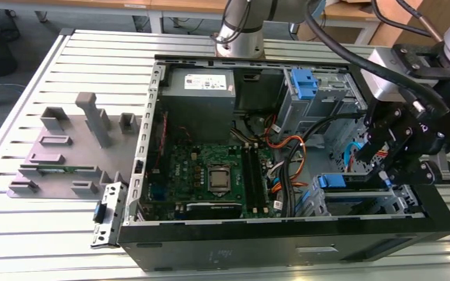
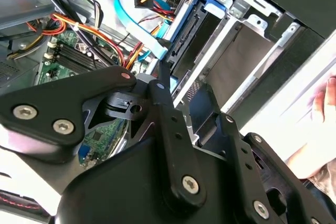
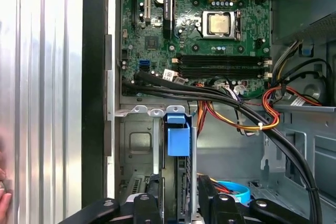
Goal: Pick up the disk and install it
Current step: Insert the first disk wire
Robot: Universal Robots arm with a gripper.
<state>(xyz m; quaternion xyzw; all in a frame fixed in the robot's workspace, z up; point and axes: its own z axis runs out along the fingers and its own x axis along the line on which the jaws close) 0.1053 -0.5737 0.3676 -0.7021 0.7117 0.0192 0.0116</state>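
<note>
Disk [image 3: 178, 139] in drive bay [image 3: 137, 148], cables [image 3: 220, 99] alongside

Disk [image 3: 178, 145] edge-on in drive cage [image 3: 134, 142], faces and label hidden; one end covered by gripper [image 3: 180, 198]; hand [image 2: 324, 103] cut off by edge.

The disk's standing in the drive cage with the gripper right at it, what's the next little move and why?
Probably ease the disk straight a little deeper into the cage. In the first wrist view it stands in the slot with the gripper at its edge, and a blue cable lies close beside, so drifting sideways might snag.
</note>
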